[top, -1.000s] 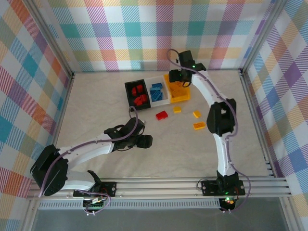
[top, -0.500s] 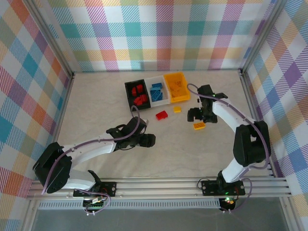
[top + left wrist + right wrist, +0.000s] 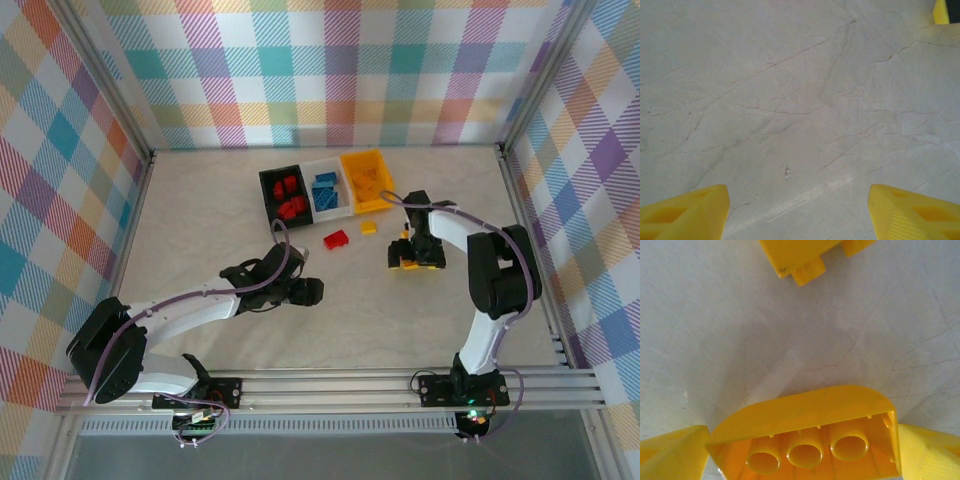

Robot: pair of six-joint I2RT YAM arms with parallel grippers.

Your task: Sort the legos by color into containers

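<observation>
Between the spread right fingers [image 3: 670,450] the yellow brick [image 3: 805,415] lies crosswise, hollow underside showing; left fingers [image 3: 680,212] stand apart.

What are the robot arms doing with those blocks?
They sort blocks by color. Red blocks sit in the black bin, blue blocks in the white bin, yellow blocks in the yellow bin. The right end effector is down around a yellow block on the table; whether it is squeezing is unclear. The left end effector hangs open over the table. A loose red block waits nearby.
</observation>
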